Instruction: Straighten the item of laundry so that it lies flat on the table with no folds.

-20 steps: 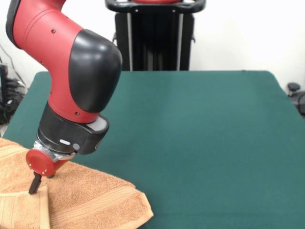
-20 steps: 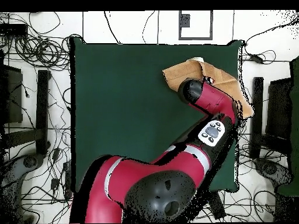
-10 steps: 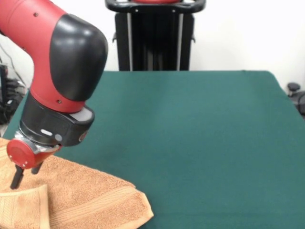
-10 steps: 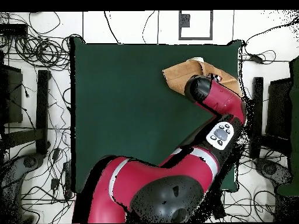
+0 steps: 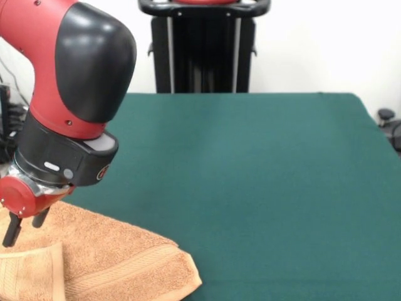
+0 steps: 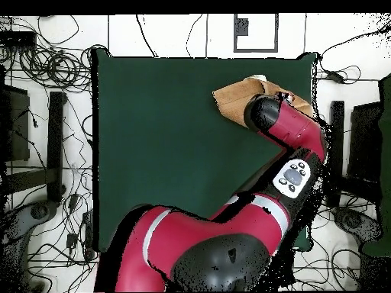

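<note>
The item of laundry (image 5: 113,254) is an orange-tan towel at the near left corner of the green table (image 5: 263,175). It lies rumpled, with a folded-over flap (image 5: 31,276) at the bottom left and band stripes along its near edge. My gripper (image 5: 22,232) hangs just over the towel's left part, by the picture's left edge. It is open, with nothing between its two dark fingers (image 5: 10,233). In the overhead view the towel (image 6: 231,95) shows at the table's (image 6: 168,137) upper right, largely covered by my arm (image 6: 286,133), which also hides the gripper.
The black pedestal (image 5: 203,47) stands behind the table's far edge. Cables (image 6: 46,69) and dark equipment lie on the floor around the table. The towel reaches the table's near left edge.
My arm has swung to the left across the towel, and the gripper has risen a little. The towel keeps the same shape and place.
</note>
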Action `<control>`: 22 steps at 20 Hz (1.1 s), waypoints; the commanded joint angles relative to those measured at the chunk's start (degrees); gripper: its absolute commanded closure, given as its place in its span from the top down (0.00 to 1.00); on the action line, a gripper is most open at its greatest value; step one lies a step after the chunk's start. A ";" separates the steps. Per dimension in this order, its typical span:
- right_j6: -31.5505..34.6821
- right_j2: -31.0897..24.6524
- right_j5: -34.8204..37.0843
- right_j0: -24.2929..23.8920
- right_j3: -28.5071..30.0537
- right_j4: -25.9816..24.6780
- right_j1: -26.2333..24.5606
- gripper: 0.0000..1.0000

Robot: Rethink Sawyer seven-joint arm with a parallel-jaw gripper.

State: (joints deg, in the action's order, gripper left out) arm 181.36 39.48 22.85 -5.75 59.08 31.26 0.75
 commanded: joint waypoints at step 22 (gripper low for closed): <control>11.72 -2.69 8.04 4.29 -3.82 4.76 -5.83 1.00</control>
State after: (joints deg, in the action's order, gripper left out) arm 181.36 40.46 23.85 -3.62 55.43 33.35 -1.09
